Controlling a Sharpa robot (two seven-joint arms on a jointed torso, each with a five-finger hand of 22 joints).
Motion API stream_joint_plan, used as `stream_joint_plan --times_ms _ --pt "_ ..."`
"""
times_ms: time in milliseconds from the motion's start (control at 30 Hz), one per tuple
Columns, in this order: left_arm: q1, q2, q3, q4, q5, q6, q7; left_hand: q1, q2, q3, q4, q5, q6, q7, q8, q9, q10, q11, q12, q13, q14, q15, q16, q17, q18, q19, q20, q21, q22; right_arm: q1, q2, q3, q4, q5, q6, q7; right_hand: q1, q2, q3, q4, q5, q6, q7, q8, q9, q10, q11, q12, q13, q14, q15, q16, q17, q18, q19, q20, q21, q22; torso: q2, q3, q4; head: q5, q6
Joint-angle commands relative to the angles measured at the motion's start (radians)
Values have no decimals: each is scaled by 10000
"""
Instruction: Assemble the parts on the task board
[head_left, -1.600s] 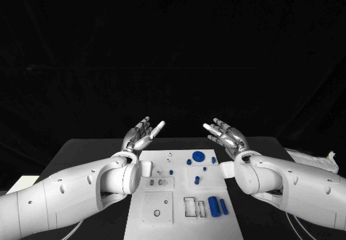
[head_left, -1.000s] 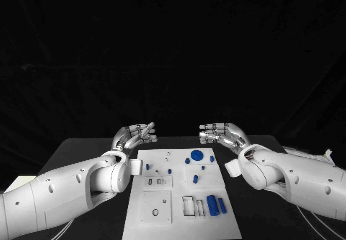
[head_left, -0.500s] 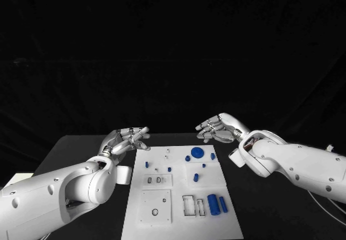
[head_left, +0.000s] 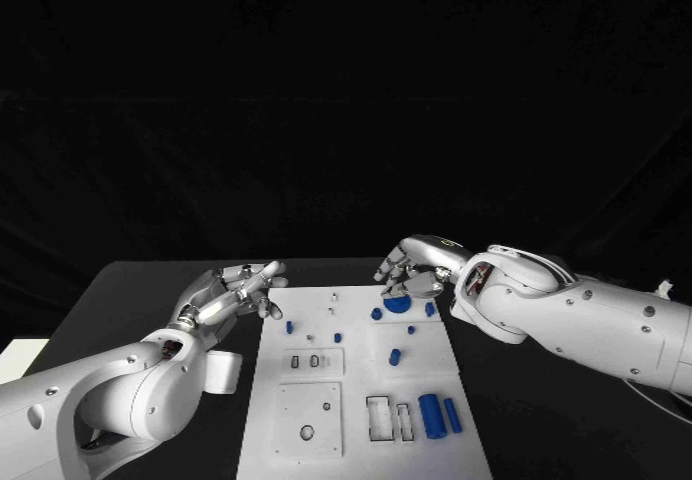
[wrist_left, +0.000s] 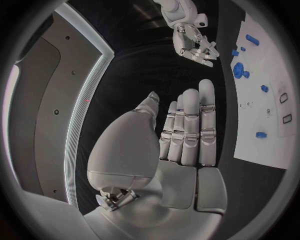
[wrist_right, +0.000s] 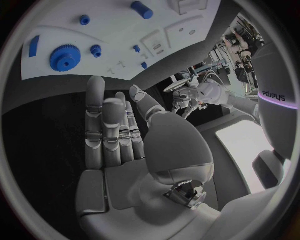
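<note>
The white task board (head_left: 433, 370) lies in the middle of the black table. On it are a blue gear (head_left: 397, 304) near the far edge, several small blue pegs such as one (head_left: 394, 356), and two blue cylinders (head_left: 430, 410) at the near right. My right hand (head_left: 411, 268) hovers over the board's far edge just above the gear, fingers bent down, holding nothing. My left hand (head_left: 234, 290) floats beside the board's far left corner, fingers partly curled and empty. The right wrist view shows my right hand (wrist_right: 119, 130) with straight fingers and the gear (wrist_right: 62, 56) beyond them. My left hand's palm (wrist_left: 187, 130) is bare.
Rectangular slots (head_left: 378, 415) and a raised square plate (head_left: 307, 410) sit at the board's near end. A white object (head_left: 15, 355) lies at the table's left edge. Black table surface runs along both long sides of the board.
The right hand has come down from a raised pose. The right hand swung inward over the gear; the left hand moved outward beside the board's far left corner.
</note>
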Motion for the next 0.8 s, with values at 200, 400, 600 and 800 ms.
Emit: stream_joint_plan --times_ms 200,400,600,800 --pt "157 -122 20 316 -8 490 -48 -76 39 -99 -24 -18 -63 43 -102 4 -173 32 -31 27 -220 22 -116 -124 86 -157 2 174 108 104 167 8 -43 -2172 697 -1135 -44 -196 464 231 78 -79 7 -15 45 -248 44 -5 136 624 102 3453 3759 -881 1294 115 4958 6455 465 -26 285 -190 42" --pt "180 -141 21 366 -6 567 -74 -84 64 -114 -31 -16 -94 59 -136 -2 -252 54 -73 23 -336 42 -239 -238 87 -235 21 233 156 116 248 9 -44 -2582 930 -1407 -129 -337 642 362 173 -6 8 -17 70 -218 11 -48 222 579 99 3495 3708 -1144 1786 100 6127 8194 584 -23 380 -280 27" --pt "185 -143 21 367 -5 616 -104 -88 79 -119 -34 -17 -107 66 -151 -5 -284 63 -91 19 -360 51 -240 -228 88 -267 30 256 176 118 265 10 -47 -2896 1340 -1656 -225 -457 648 472 101 38 -1 -13 89 -390 41 -57 245 611 121 3687 3951 -1104 1701 124 6098 8044 650 -21 431 -346 28" --pt "186 -163 21 377 -5 635 -133 -90 81 -124 -36 -17 -115 73 -159 -7 -300 69 -100 18 -371 55 -241 -224 88 -284 34 267 185 108 285 10 -95 -3068 1678 -1798 -234 -525 652 542 -9 46 -7 -20 99 -546 64 -57 262 604 141 3725 3972 -1085 1650 146 6092 7980 727 -14 458 -376 13"
